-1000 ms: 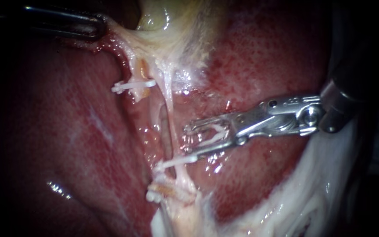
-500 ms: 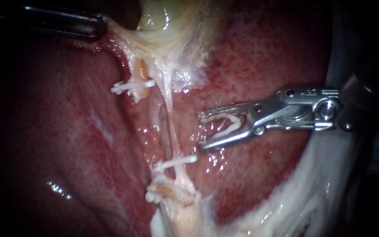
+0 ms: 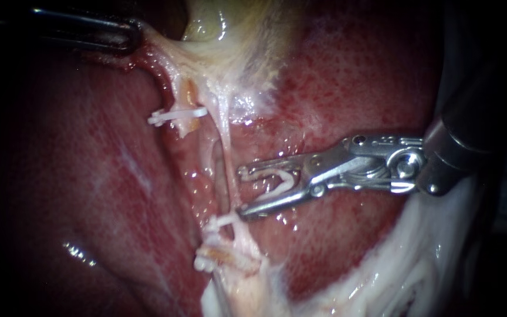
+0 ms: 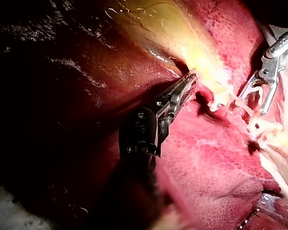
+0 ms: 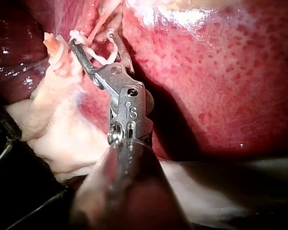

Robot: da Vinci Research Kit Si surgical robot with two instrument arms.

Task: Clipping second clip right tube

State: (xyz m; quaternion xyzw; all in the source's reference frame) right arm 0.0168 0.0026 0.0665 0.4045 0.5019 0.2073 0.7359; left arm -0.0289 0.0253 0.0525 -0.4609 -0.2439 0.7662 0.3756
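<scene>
The right instrument [image 3: 240,192] comes in from the right with its jaws wide. A loaded clip [image 3: 278,181] sits between them and touches both. The jaw tips lie just beside the right tube [image 3: 227,155], on its right side and not around it. The lower tip touches the placed clip [image 3: 221,222] that crosses this tube farther down. The tube runs taut from the gallbladder [image 3: 206,23] down over the liver [image 3: 89,176]. At upper left, the left instrument [image 3: 131,34] has its jaws closed on gallbladder tissue, which is stretched toward it. Left of the tube, an upper clip [image 3: 177,113] and a bottom clip [image 3: 205,263] each sit on a tissue stump.
</scene>
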